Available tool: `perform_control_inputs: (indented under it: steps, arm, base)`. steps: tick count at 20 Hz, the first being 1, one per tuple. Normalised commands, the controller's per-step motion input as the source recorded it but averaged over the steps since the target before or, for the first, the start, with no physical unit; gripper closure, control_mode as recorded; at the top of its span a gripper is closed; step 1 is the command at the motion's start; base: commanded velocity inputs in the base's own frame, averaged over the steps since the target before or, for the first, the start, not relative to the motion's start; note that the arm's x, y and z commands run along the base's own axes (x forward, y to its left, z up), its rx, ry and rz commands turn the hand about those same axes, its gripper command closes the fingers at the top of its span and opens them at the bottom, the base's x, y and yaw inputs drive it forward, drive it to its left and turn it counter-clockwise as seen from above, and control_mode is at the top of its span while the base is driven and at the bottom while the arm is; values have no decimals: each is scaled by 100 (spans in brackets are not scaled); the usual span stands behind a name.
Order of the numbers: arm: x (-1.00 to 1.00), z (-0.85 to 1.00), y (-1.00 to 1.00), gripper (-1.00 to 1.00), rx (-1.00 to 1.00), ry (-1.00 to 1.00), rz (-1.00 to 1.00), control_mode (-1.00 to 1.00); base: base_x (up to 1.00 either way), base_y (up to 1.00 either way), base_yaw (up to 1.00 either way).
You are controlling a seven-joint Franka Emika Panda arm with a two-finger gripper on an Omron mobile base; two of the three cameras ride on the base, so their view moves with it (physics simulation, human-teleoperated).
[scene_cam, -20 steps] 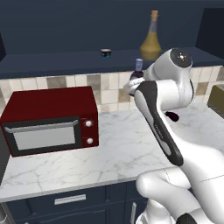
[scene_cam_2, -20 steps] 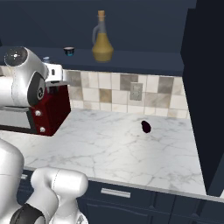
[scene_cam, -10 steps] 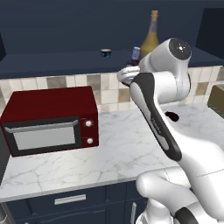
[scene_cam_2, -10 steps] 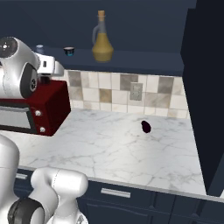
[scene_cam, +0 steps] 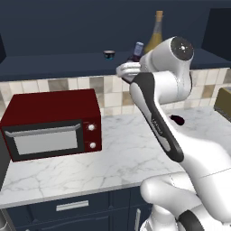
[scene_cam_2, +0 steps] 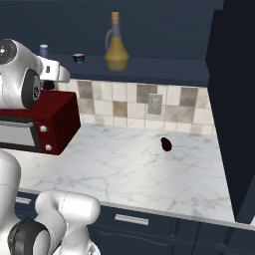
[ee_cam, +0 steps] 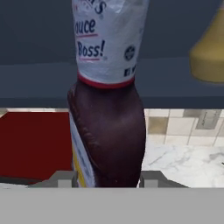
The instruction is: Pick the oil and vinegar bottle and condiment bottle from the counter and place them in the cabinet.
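Note:
My gripper (ee_cam: 107,180) is shut on the condiment bottle (ee_cam: 107,109), a dark purple-brown bottle with a pale label, which stands upright between the fingers. In the left base view the condiment bottle (scene_cam: 136,50) is held up at the level of the cabinet's shelf ledge (scene_cam: 54,62), and its pale cap (scene_cam_2: 44,50) shows above the hand in the right base view. The oil and vinegar bottle (scene_cam: 157,32) (scene_cam_2: 116,50), an amber flask with a cork, stands upright on the ledge to the right of the held bottle. The marble counter (scene_cam: 122,153) lies below.
A tiny dark cup (scene_cam: 108,54) (scene_cam_2: 78,58) sits on the ledge between the two bottles' positions. A red microwave (scene_cam: 49,122) stands at the counter's left. A small dark object (scene_cam_2: 166,144) lies on the counter. A tall dark unit (scene_cam_2: 234,99) walls the right side.
The hand has risen with the condiment bottle, from backsplash height to the shelf ledge, shifting slightly left. The flask and the cup have not moved.

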Motion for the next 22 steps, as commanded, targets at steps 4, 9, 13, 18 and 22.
perform_control_inputs:
  steps: [4,9,13,18,22]
  arm:
    - [24,26,8,100,0,-1,-2,-100]
    - [28,25,10,100,0,0,0,-100]
    - [31,2,15,100,0,0,0,-100]
    - [28,0,17,100,0,0,0,-100]
    - [35,0,17,100,0,0,0,-100]
  base:
    - [0,0,0]
    - [0,0,0]
    - [0,0,0]
    - [0,0,0]
    - [0,0,0]
